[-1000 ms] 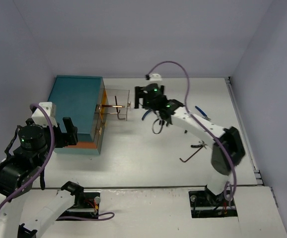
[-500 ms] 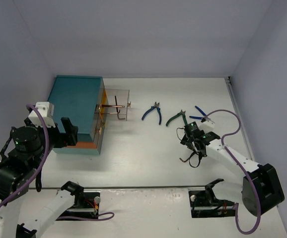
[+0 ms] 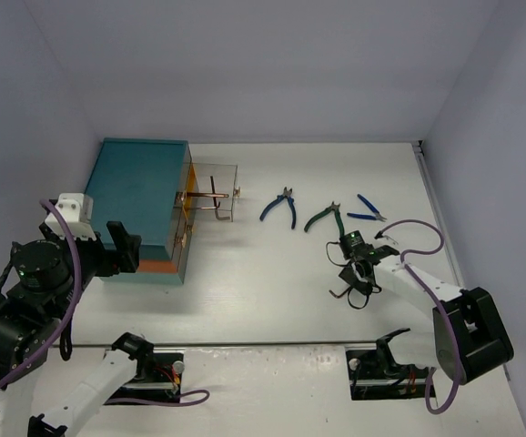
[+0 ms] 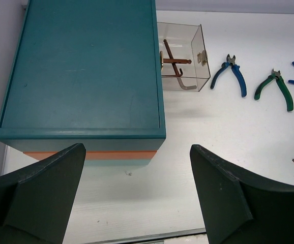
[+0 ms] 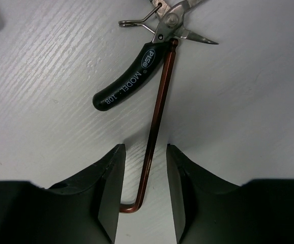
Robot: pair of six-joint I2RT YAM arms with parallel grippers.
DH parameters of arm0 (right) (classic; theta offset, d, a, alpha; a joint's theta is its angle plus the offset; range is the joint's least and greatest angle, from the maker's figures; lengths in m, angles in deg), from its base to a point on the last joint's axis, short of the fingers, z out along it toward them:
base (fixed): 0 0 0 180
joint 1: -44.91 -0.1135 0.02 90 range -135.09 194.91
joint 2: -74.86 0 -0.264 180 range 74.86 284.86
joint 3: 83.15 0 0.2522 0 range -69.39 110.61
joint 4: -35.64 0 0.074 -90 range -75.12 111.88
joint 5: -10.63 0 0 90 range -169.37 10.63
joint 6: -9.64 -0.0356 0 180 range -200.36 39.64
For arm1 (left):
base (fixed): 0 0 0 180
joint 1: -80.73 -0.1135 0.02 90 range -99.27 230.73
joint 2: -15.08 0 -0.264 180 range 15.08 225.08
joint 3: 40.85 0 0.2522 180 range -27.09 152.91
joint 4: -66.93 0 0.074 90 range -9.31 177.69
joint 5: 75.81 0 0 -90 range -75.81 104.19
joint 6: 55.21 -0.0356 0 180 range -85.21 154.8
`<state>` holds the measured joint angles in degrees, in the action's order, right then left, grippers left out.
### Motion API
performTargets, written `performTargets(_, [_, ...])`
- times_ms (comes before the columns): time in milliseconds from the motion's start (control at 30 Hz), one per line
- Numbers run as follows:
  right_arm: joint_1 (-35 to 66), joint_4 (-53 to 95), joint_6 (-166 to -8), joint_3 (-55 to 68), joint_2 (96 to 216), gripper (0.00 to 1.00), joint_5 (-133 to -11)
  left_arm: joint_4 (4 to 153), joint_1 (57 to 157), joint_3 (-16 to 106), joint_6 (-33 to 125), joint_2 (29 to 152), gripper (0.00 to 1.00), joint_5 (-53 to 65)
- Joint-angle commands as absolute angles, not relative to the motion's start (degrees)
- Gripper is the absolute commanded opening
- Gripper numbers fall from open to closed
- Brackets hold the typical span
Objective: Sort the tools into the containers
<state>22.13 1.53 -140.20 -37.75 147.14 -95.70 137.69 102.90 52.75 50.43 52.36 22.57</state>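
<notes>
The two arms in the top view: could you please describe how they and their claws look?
The left arm and right arm have white links between chunky black joint housings, each trailing a purple cable and showing a small green light. The left claw and right claw have matte black, wedge-shaped fingers.

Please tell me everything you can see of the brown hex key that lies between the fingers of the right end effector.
The hex key is a thin L-shaped rod that looks like coppery brown metal. It lies flat on the white table. Its long arm runs away from the wrist camera, and its far end meets the black-handled pliers near their pivot. The short arm bends left at the near end. The right end effector stands open astride it, with a gap on each side.
</notes>
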Motion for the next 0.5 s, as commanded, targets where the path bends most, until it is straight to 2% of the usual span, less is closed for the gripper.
performTargets(0, [22.6,1.5,-142.4,-36.9,148.4,0.31,-94.1,135.3,103.2,53.7,50.5,52.9,0.81,22.1])
performTargets(167, [22.6,1.8,-143.1,-36.3,150.1,0.17,-92.2,135.4,103.2,53.5,50.4,52.3,0.81,22.5])
performTargets(333, [21.4,4.2,-142.8,-35.5,152.4,0.1,-88.1,135.6,103.2,54.0,50.4,52.0,0.81,23.0])
performTargets(467, [14.0,5.1,-142.5,-30.9,155.7,0.04,-88.8,135.8,103.2,54.4,50.1,51.9,0.81,23.4])
